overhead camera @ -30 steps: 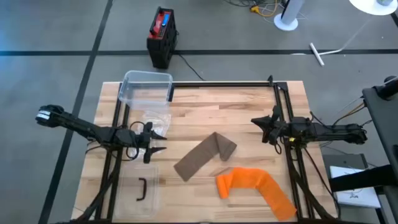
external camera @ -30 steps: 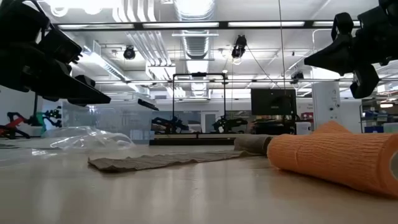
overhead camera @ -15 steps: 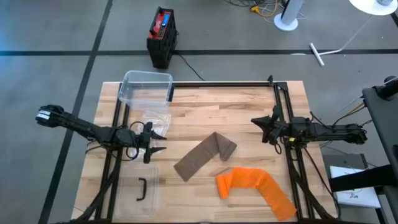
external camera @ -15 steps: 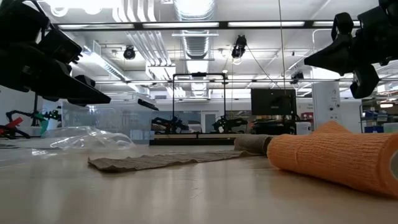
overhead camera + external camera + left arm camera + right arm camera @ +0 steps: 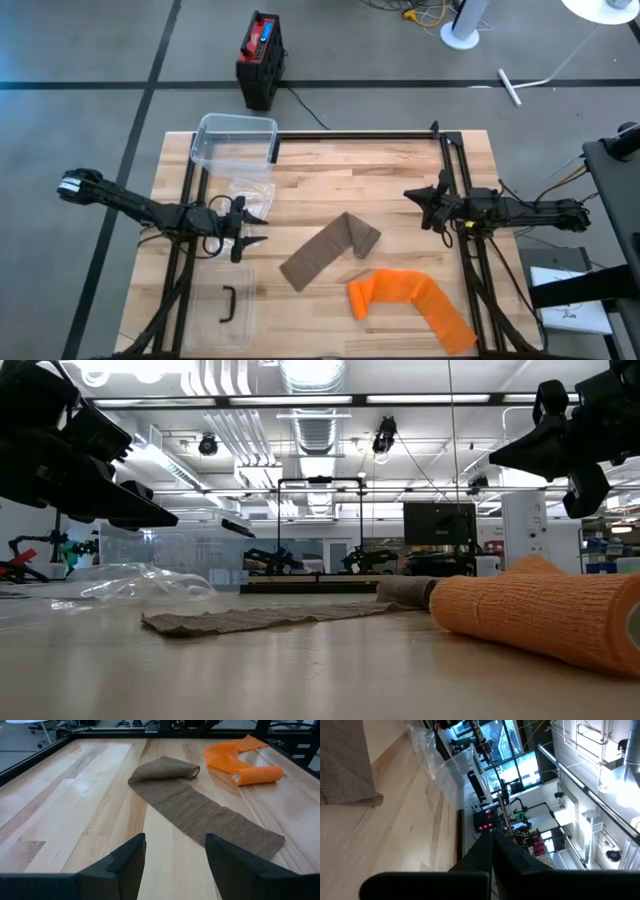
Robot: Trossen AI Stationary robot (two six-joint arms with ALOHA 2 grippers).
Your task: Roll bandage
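A brown bandage (image 5: 328, 251) lies flat on the wooden table, its far right end rolled up into a small roll (image 5: 172, 768). An orange bandage (image 5: 412, 302) lies nearer the front right, rolled at its left end (image 5: 257, 774). My left gripper (image 5: 250, 228) hovers open at the table's left side, pointing toward the brown strip (image 5: 205, 812), clear of it. My right gripper (image 5: 415, 197) hangs shut above the table's right side, holding nothing; both arms show high above the bandages in the low view.
A clear plastic container (image 5: 235, 140) stands at the far left corner, with a crumpled plastic bag (image 5: 250, 193) next to it. A clear lid with a black handle (image 5: 228, 305) lies at the front left. Black frame rails (image 5: 452, 170) run along the table's sides.
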